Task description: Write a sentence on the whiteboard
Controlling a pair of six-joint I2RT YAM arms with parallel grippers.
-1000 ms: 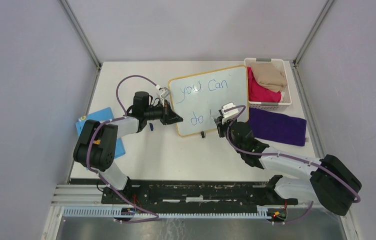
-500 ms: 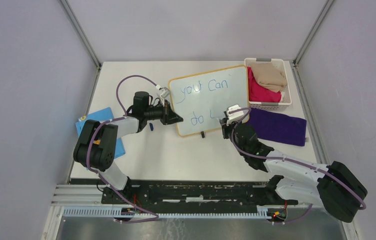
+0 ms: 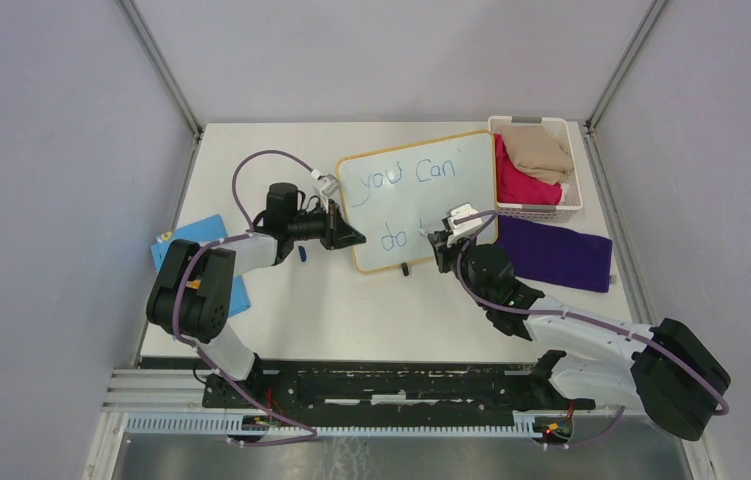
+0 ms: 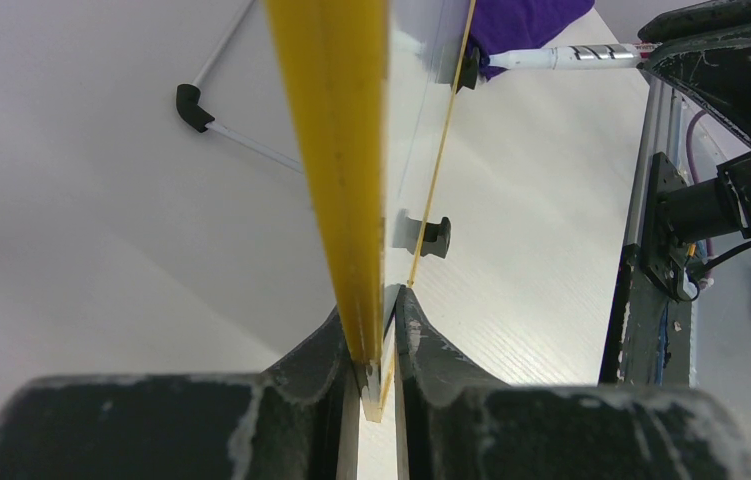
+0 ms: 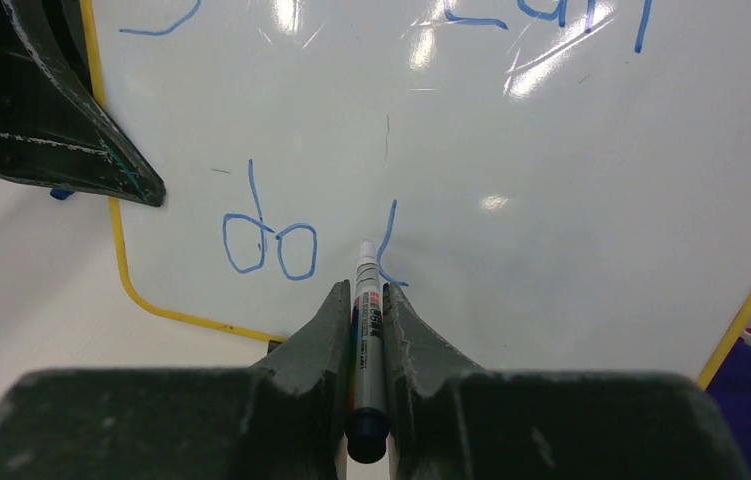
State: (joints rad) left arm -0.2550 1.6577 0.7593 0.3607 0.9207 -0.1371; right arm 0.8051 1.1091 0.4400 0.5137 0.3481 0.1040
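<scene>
The whiteboard [image 3: 416, 195] stands on the table, yellow-tan framed, with a black foot [image 3: 404, 268]. The sentence [image 3: 411, 176] reads "you Can" above "do" [image 5: 271, 245] plus one curved blue stroke [image 5: 385, 240]. My left gripper [image 3: 351, 238] is shut on the board's left edge; in the left wrist view [image 4: 375, 345] the yellow frame [image 4: 336, 150] runs up from between the fingers. My right gripper [image 5: 368, 305] is shut on a white marker [image 5: 368, 300] whose tip is just off the board by that stroke. The right gripper [image 3: 443, 243] is at the board's lower right.
A white basket [image 3: 537, 168] with tan and red cloths stands right of the board. A purple cloth [image 3: 553, 253] lies in front of it. A blue patterned cloth [image 3: 196, 250] lies at the table's left. A small blue cap [image 3: 303, 254] lies by the left arm.
My right gripper with the marker moved slightly right and then back left along the board's lower line, by the new stroke after "do". The left arm has not moved.
</scene>
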